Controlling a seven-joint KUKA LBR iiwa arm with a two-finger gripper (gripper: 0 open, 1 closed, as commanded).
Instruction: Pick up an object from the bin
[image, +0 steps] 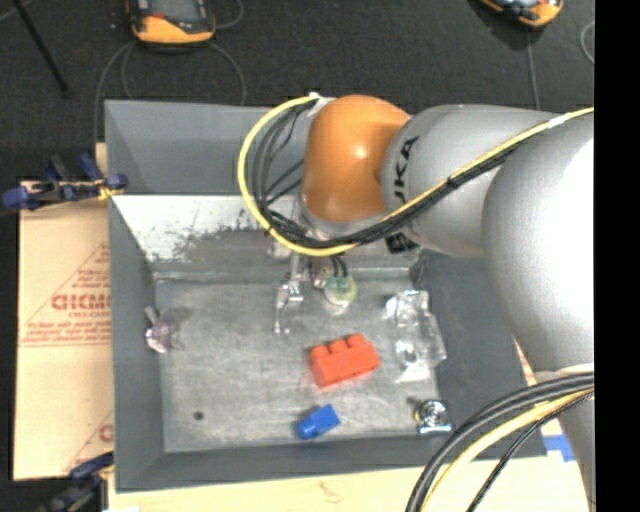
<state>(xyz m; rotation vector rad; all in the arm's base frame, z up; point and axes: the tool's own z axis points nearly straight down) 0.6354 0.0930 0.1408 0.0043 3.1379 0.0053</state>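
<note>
Camera view, looking down from above and a little to one side: a grey metal bin (135, 300) with sloping walls and a scuffed, flat floor. A large silver robot arm (500, 190) comes in from the right and covers the bin's upper right part. Its wrist wears a smooth, rounded orange cover (345, 160), and black and yellow cables (262, 190) loop around that cover.

Below the orange cover, the metal gripper (308, 295) hangs down over the back middle of the bin floor, close to the rear wall. Whether it is open or closed cannot be told from this angle.

Just beside the gripper, on its right, is a small round pale-green piece (341, 290). It is the nearest thing to the gripper; whether the two touch cannot be told.

In front of the gripper, near the middle of the floor, lies an orange-red toy brick (343, 361) with studs on top, turned at a slant. Nearer the front wall sits a small blue block (317, 422).

To the right of the brick, a crumpled piece of clear plastic (415, 328) lies under the arm. A small shiny metal piece (432, 413) rests in the front right corner.

Well apart from all of these, by the left wall, lies a small lilac scrap (160, 335).
</note>
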